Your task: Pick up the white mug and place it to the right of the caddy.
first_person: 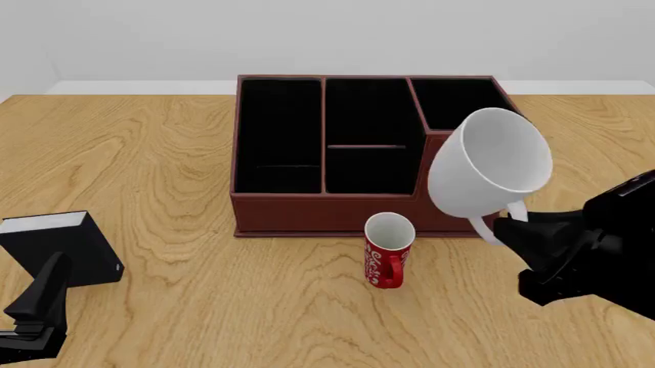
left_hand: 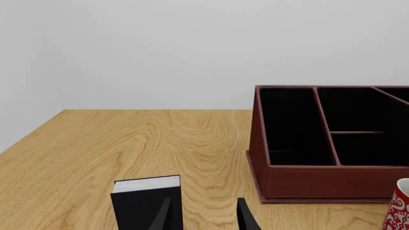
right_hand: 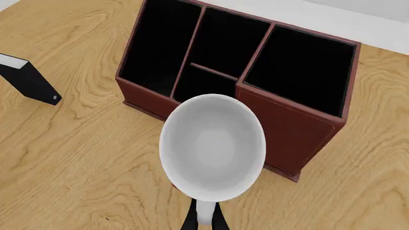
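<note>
The white mug [first_person: 489, 165] hangs tilted in the air, its mouth facing the camera, in front of the caddy's right front corner. My right gripper [first_person: 508, 228] is shut on its loop handle; in the right wrist view the mug [right_hand: 212, 146] fills the middle and the fingers [right_hand: 203, 218] pinch the handle. The dark red-brown caddy [first_person: 338, 213] stands at the table's middle back, also in the right wrist view [right_hand: 281, 129] and the left wrist view [left_hand: 319, 179]. My left gripper [first_person: 41, 295] is open and empty at the near left, shown too in its wrist view [left_hand: 204, 218].
A red mug with white lettering [first_person: 388, 253] stands upright just in front of the caddy, below and left of the held mug; its edge shows in the left wrist view [left_hand: 397, 206]. A small black box with a white top [first_person: 57, 245] stands by my left gripper.
</note>
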Robot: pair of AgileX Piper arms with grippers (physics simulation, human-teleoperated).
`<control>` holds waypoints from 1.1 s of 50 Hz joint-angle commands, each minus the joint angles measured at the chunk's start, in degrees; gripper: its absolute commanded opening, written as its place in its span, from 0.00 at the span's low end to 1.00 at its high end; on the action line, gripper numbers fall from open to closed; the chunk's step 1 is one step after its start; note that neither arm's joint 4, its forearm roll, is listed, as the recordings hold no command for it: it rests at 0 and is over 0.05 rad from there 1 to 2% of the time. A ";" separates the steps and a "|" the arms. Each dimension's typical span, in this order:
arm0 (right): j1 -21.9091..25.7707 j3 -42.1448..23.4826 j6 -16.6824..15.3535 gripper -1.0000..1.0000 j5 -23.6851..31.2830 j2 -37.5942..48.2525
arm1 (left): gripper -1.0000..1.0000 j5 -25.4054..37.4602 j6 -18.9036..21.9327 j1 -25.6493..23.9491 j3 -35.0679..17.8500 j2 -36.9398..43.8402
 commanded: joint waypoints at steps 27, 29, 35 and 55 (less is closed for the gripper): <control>-11.30 1.82 4.60 0.00 7.24 -8.24 | 1.00 0.00 0.00 0.00 0.00 0.00; -11.75 1.93 4.62 0.00 7.46 -8.57 | 1.00 0.00 0.00 0.00 0.00 0.00; -14.19 2.50 4.82 0.00 8.17 -9.04 | 1.00 0.00 0.00 0.00 0.00 0.00; -23.80 6.56 5.87 0.00 2.60 -5.14 | 1.00 0.00 0.00 0.00 0.00 0.00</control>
